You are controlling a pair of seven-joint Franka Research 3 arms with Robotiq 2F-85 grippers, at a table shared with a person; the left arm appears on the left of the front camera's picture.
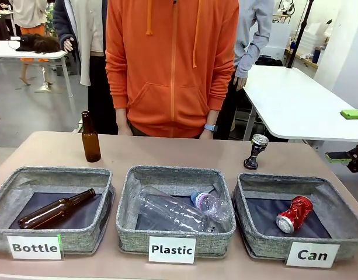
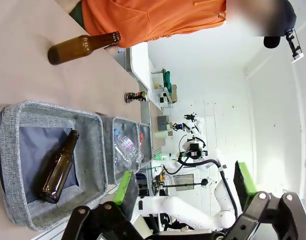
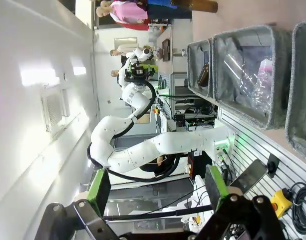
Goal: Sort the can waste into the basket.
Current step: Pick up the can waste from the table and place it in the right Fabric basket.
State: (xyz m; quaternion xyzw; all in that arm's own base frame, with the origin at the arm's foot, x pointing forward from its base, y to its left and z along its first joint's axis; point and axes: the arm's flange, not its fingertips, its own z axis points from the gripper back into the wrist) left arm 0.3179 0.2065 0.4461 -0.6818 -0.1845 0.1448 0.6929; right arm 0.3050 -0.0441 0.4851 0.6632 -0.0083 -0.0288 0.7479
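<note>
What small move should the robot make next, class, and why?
Probably swing the right gripper left toward the black can: it stands on the table behind the Can basket, which holds the red can, and those fingers are open nearby.

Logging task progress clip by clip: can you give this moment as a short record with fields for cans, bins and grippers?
red can: crushed, lying inside the Can basket
black can: twisted, upright on the table behind the Can basket, not yet sorted
Bottle bin: one brown bottle lying inside; a second brown bottle stands on the table behind it
Plastic bin: clear plastic bottles inside
left gripper: open, holding nothing
right gripper: open, holding nothing, at the front view's right edge
</note>
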